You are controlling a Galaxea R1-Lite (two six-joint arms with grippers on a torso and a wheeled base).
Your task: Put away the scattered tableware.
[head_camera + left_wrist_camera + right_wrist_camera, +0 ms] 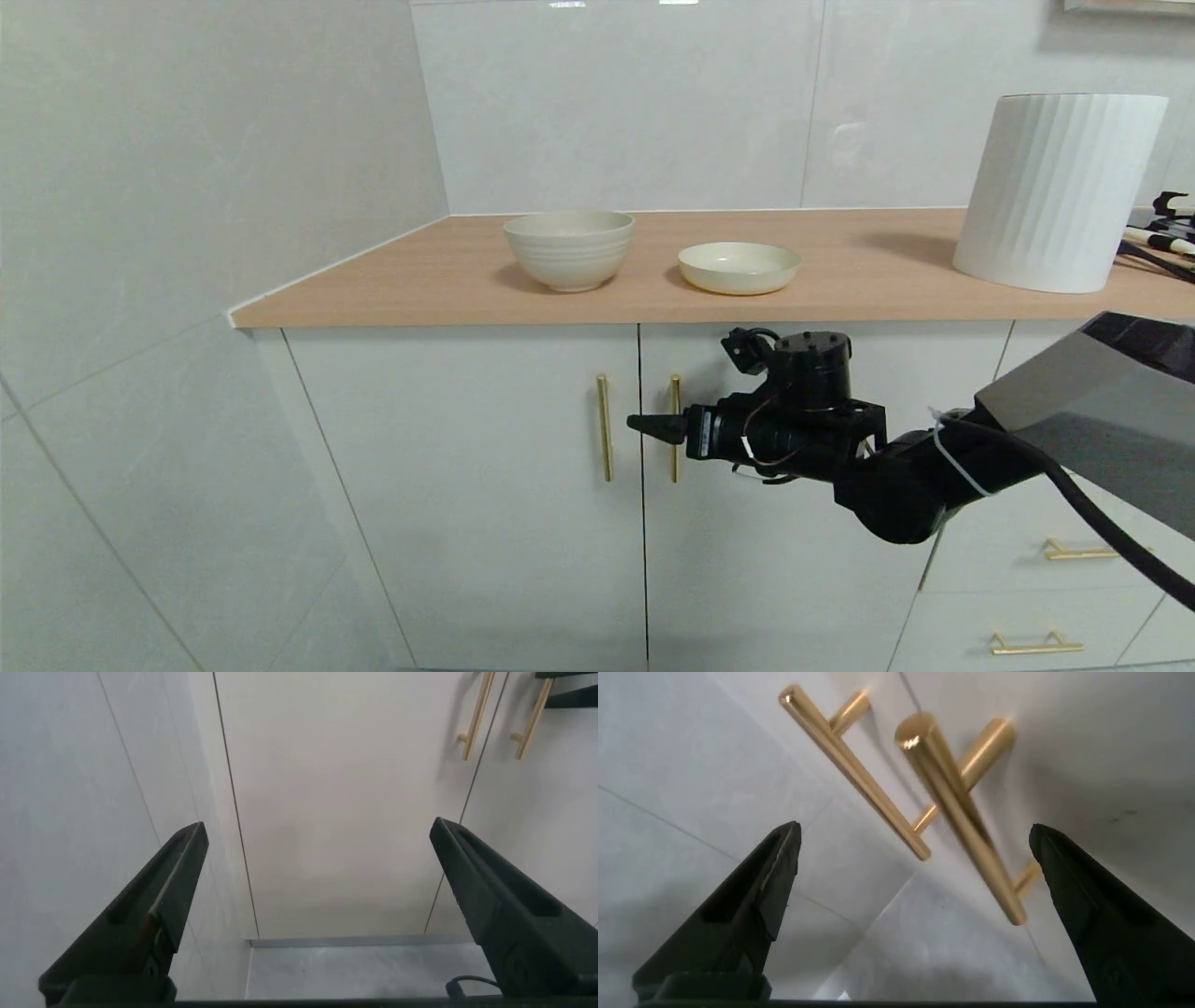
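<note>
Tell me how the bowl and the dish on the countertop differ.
The bowl is deep and tall; the dish is low and shallow. The bowl has ribbed bands around its outside; the dish looks smooth. The bowl stands left of the dish. Both are cream, upright on the countertop, apart.

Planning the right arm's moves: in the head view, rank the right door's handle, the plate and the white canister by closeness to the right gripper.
1. Right door's handle, at the right gripper's tips, below the countertop.
2. Plate, above, on the countertop.
3. White canister, countertop's far right.
</note>
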